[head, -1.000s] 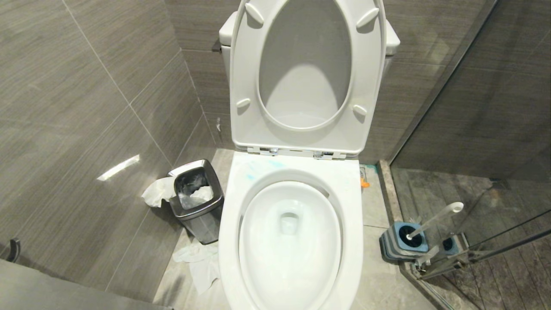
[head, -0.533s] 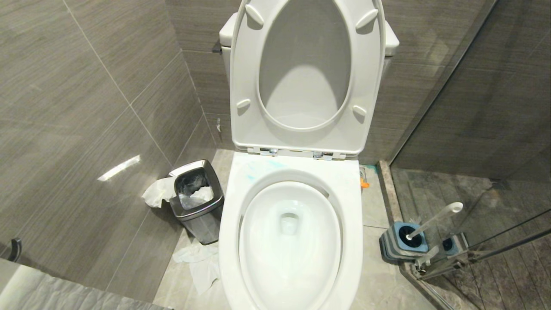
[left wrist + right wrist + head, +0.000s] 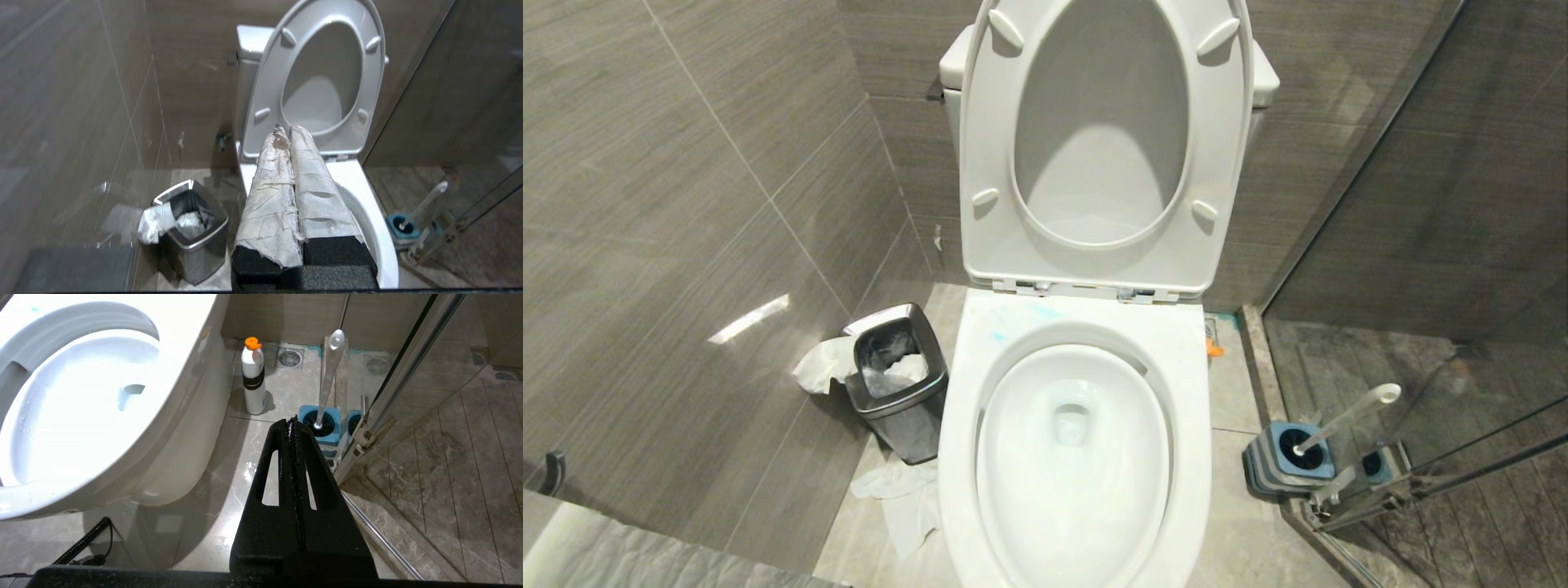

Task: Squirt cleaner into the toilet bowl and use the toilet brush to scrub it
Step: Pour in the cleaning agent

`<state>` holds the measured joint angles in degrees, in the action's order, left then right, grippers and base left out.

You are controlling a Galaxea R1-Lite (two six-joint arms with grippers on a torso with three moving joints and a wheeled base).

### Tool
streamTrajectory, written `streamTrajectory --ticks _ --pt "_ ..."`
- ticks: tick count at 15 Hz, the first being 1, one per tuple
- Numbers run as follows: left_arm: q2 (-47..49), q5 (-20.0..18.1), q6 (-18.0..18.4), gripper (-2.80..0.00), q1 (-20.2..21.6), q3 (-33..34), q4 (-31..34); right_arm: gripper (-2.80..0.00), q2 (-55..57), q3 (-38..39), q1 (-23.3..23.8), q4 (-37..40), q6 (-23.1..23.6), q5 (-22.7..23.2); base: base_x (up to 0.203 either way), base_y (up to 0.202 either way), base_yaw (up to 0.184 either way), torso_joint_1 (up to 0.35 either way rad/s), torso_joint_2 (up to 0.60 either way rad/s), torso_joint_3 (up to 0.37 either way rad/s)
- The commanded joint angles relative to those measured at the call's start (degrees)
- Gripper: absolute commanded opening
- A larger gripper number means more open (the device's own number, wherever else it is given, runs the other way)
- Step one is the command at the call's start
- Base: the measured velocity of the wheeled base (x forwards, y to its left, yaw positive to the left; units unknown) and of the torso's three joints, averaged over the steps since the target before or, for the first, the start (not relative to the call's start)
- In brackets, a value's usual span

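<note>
Down on the floor to the right of the toilet bowl [image 3: 1078, 457] is where we see most of the trouble coming from: the toilet brush [image 3: 1347, 418] sits in its blue-and-grey holder [image 3: 1286, 459] jammed right against the glass shower door [image 3: 408, 367], so a sloppy reach could clip the glass or tip the holder, and that slim slanted handle looks easy to pinch off-centre and let swing. We'd also watch the white spray bottle with the orange cap [image 3: 252, 381] standing between the bowl and the brush, since it's tall, narrow and probably quick to topple. Both tools look empty right now: our left gripper [image 3: 286, 132], fingers wrapped in crinkled white paper, is pressed fully together and pointing at the raised seat [image 3: 318, 81], and our right gripper [image 3: 292, 421] is clamped closed on nothing, hanging low beside the bowl and aimed toward the brush. Bowl's glossy white with the seat and lid up, drain hole in the middle, and only faint teal smears of cleaner [image 3: 1013, 320] on the back rim, so we'd guess scrubbing hasn't really happened. Small steel bin [image 3: 897, 377] with loose tissue sits on the other side, a possible snag for the left arm.
</note>
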<state>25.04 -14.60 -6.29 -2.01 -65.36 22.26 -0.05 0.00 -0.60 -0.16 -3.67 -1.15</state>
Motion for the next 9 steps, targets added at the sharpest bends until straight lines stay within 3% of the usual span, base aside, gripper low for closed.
streamTrajectory --ticks 1,9 --pt "-8.7 -0.2 0.4 -2.80 0.7 7.0 0.0 -2.80 0.0 0.0 0.0 0.0 0.0 0.0 0.000 0.000 0.000 0.000 0.00 0.000" --pt "-22.4 -0.5 1.6 -2.80 2.2 18.7 0.1 -2.80 0.0 0.0 0.0 0.0 0.0 0.0 0.000 0.000 0.000 0.000 0.00 0.000"
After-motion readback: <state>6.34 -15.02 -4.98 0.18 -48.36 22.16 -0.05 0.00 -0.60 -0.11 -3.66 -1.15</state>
